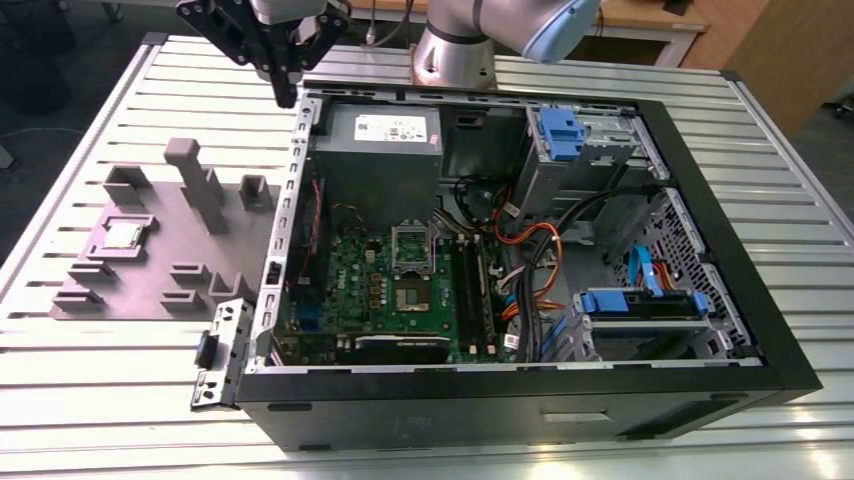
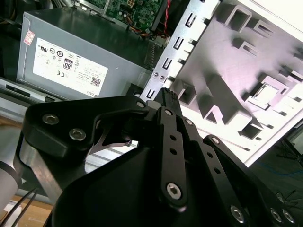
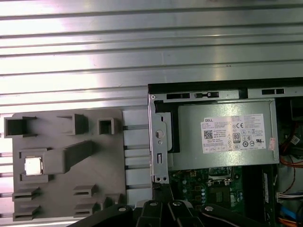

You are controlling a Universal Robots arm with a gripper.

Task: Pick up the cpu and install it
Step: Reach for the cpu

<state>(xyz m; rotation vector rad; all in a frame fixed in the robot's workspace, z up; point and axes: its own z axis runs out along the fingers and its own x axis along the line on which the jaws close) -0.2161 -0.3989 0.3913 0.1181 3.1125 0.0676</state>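
Observation:
The cpu (image 1: pixel 124 233) is a small silvery square lying flat in a recess of the grey holder plate (image 1: pixel 160 290), on the table at the exterior view's left. It also shows in both wrist views, cpu (image 3: pixel 33 165) and cpu (image 2: pixel 268 92), still in that recess. My gripper (image 1: pixel 284 97) hangs high over the back left corner of the open computer case (image 1: pixel 694 200), well away from the cpu. Its black fingers (image 2: pixel 166 94) meet at the tips with nothing between them. The green motherboard (image 1: pixel 380 290) lies inside the case with its metal socket frame (image 1: pixel 414 245) near the middle.
A grey power supply box (image 3: pixel 222 135) with a white label sits in the case's back corner, not quite under the gripper (image 3: pixel 163 205). Cables and blue drive brackets (image 1: pixel 641 300) fill the case's right side. Tall posts (image 1: pixel 187 165) rise from the holder plate. The table (image 1: pixel 134 400) is ribbed metal.

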